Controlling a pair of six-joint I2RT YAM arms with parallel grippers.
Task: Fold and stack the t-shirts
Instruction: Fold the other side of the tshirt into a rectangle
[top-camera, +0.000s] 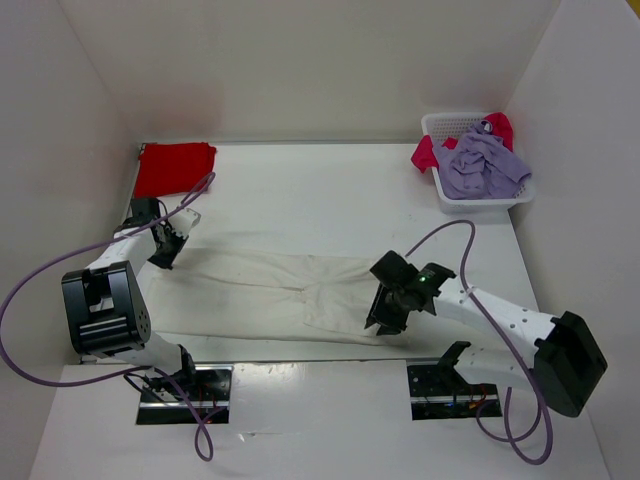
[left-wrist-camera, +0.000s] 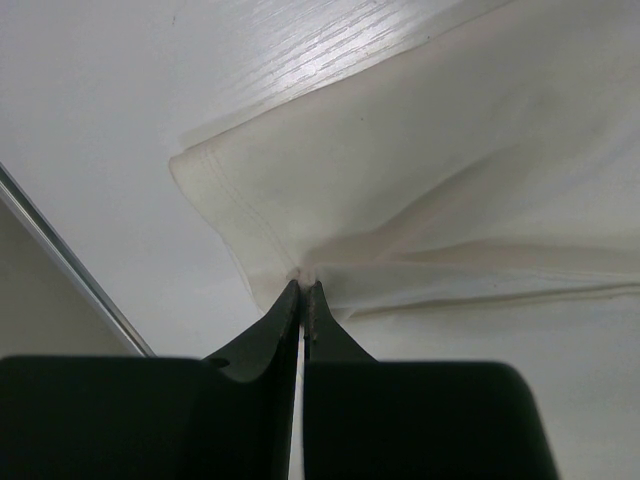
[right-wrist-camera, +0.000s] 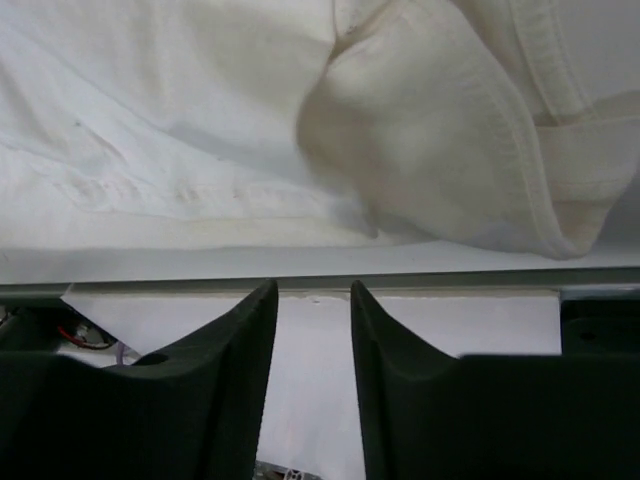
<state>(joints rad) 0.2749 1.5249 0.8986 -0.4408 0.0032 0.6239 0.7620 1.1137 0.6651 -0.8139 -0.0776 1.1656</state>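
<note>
Top external view, item one: off-white shirt (top-camera: 270, 285), laid flat across the middle of the table (top-camera: 330, 190), long axis running left to right, with a puckered crease near its centre.

Item two: left gripper (top-camera: 163, 255), at the shirt's left end, jaws pressed together on a hem corner (the left wrist view shows the cloth gathered into folds at the pinch).

Item three: right gripper (top-camera: 383, 322), at the shirt's right end by the near table edge, jaws apart with nothing between them. The right wrist view places a bunched hem just beyond the fingertips, slightly to their right and not touching them.

Item four: red shirt (top-camera: 175, 168), folded, back left corner, well apart from the spread one.

Item five: basket (top-camera: 440, 125), back right corner, holding the lavender shirt (top-camera: 485, 165) and the pinkish red shirt (top-camera: 425, 152).

Judgement: the coming move probably turns on the right gripper reaching forward onto that bunched end, so both ends are held along the long axis. Open room lies behind the shirt toward the back wall. On the near side there is little, since the table edge runs close.
</note>
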